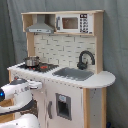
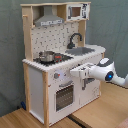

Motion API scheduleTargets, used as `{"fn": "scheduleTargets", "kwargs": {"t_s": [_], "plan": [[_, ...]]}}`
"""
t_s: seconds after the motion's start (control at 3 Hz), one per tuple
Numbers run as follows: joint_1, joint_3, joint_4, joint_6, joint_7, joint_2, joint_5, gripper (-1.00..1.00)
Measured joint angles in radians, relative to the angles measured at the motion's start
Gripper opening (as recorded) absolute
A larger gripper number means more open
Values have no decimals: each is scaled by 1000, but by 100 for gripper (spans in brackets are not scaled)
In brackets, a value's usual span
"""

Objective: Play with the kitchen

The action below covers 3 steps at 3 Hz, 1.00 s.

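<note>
The kitchen (image 2: 60,65) stood upright, its long axis vertical, oven front facing the second exterior view's lower right, on a wooden table (image 2: 20,119). A small pot (image 2: 46,56) sat on its hob. The gripper (image 2: 74,73) was at the front panel; whether its jaws were parted could not be told.

Glossy white rounded arm (image 2: 111,71) with a blue-lit ring and white hand (image 2: 78,72).
</note>
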Motion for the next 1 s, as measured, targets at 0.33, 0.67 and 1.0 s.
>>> {"fn": "scheduleTargets", "kwargs": {"t_s": [0.33,0.67,1.0], "plan": [[9,6,-9,-2,102,2,0,100],[71,24,-32,-44,164,6,0,100],[139,31,-65,-114,195,6,0,100]]}}
